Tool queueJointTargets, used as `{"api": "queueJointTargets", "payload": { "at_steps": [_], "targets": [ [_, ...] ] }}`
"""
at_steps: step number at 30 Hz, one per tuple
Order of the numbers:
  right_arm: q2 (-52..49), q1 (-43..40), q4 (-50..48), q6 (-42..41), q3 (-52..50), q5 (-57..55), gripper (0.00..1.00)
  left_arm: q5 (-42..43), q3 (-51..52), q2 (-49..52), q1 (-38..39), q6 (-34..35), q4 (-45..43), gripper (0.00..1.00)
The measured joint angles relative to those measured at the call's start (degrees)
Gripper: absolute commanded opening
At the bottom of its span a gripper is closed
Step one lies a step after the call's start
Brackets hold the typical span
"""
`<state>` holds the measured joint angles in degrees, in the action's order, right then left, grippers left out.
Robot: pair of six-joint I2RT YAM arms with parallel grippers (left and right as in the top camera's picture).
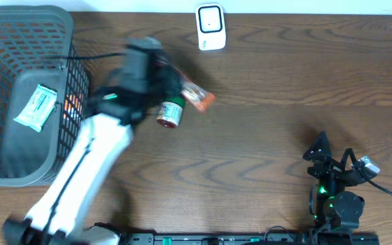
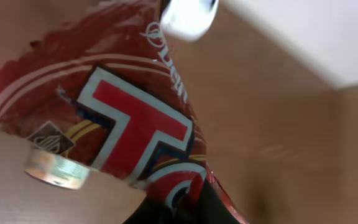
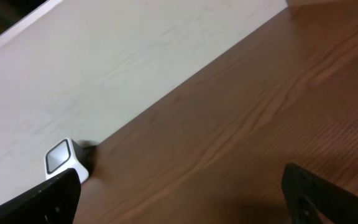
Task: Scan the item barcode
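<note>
- Presently the left gripper [image 1: 173,83] is out over the table [image 1: 284,82], reaching from the near-left edge toward the far middle. Its outline is blurred in the overhead view.
- Its jaws are closed on a red packet [image 1: 197,97], which sticks out to the right of the fingers with its orange-red end pointing toward the table's centre.
- In the left wrist view, the red packet [image 2: 129,124] fills much of the left half of the frame. It shows a large red letter T edged in white and dark blue, with white lettering higher up.
- The scanner [image 1: 210,27], a small white unit with a dark-rimmed window, stands at the far edge of the table. It is beyond the packet and apart from it.
- The left wrist camera catches the scanner [image 2: 188,15] as a white blur at the top of the frame, above the packet.
- A small bottle [image 1: 171,113] with a green cap and a red end lies just below the left gripper. Whether it touches the packet cannot be told.
- A dark mesh basket [image 1: 19,17] sits at the left edge, with a white-and-green pouch [image 1: 37,107] inside it.
- The right gripper [image 1: 327,151] rests near the right front of the table, well apart from everything else. Its jaws are spread wide and hold nothing.
- The right wrist view shows both dark fingers [image 3: 48,199] at the bottom corners, with bare wood between them and the scanner [image 3: 64,160] in the distance.
</note>
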<state>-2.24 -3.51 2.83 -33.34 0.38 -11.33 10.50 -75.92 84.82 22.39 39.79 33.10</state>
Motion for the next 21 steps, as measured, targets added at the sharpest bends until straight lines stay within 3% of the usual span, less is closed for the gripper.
{"api": "queueJointTargets", "payload": {
  "at_steps": [6,14,15,17,18,20,21],
  "targets": [
    [0.0,0.0,0.0,0.0,0.0,0.0,0.99,-6.5,0.0,14.1,8.0,0.3,-1.9,0.13],
    [0.0,0.0,0.0,0.0,0.0,0.0,0.99,-8.0,0.0,27.3,12.0,1.8,-6.3,0.12],
    [0.0,0.0,0.0,0.0,0.0,0.0,0.99,-8.1,0.0,28.0,12.2,2.2,-6.4,0.17],
    [0.0,0.0,0.0,0.0,0.0,0.0,0.99,-8.1,0.0,28.5,12.6,2.7,-6.4,0.43],
    [0.0,0.0,0.0,0.0,0.0,0.0,0.99,-8.2,0.0,28.5,12.7,3.1,-6.4,0.46],
    [0.0,0.0,0.0,0.0,0.0,0.0,0.99,-8.3,0.0,28.4,12.7,3.6,-6.6,0.65],
    [0.0,0.0,0.0,0.0,0.0,0.0,0.99,-8.3,0.0,28.4,12.7,3.5,-6.5,0.8]
  ]
}}
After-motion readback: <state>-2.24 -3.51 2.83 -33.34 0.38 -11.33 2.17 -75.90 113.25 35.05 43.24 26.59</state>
